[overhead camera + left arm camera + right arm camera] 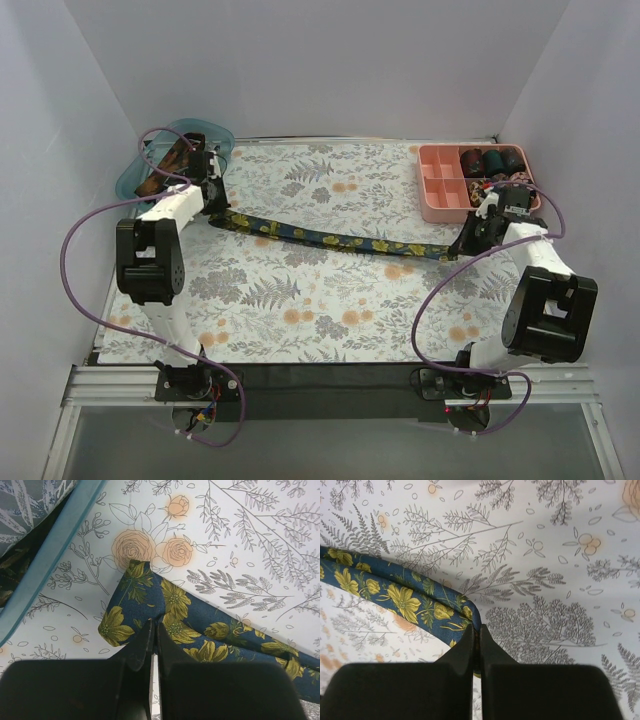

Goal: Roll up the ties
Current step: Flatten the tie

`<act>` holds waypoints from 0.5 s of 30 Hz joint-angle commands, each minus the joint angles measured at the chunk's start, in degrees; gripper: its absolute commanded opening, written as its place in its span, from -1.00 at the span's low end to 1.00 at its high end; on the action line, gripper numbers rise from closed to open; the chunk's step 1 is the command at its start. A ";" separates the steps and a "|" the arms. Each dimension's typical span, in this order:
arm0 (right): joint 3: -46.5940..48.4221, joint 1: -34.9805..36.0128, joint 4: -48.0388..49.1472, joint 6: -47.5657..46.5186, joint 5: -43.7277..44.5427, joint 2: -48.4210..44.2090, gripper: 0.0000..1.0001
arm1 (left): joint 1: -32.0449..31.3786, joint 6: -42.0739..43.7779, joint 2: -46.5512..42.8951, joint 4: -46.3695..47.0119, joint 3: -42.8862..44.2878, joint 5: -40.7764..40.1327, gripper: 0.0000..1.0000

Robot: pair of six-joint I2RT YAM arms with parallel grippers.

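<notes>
I'm seeing left hand (154,626) pinching shut on folded left end of navy tie (340,240). Right hand (476,629) is clamping shut on its other end. Tie is stretching across floral surface (300,300) between both hands. Rolled ties (493,160) are sitting in pink tray (437,213), far right. Brown-orange tie (165,162) is lying in teal bin (128,180), far left.
</notes>
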 commanded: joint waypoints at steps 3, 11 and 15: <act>4.13 -2.23 -12.19 7.45 0.24 1.64 -0.97 | 0.62 -1.53 -5.85 0.65 -2.67 1.11 -1.00; 5.72 -2.40 -14.21 7.28 2.87 3.14 -0.97 | 0.62 -0.93 -7.60 5.04 -6.10 2.96 -0.33; 5.72 -2.49 -15.01 6.67 8.49 2.26 -0.97 | 0.62 0.39 -10.86 6.19 -8.91 1.11 0.09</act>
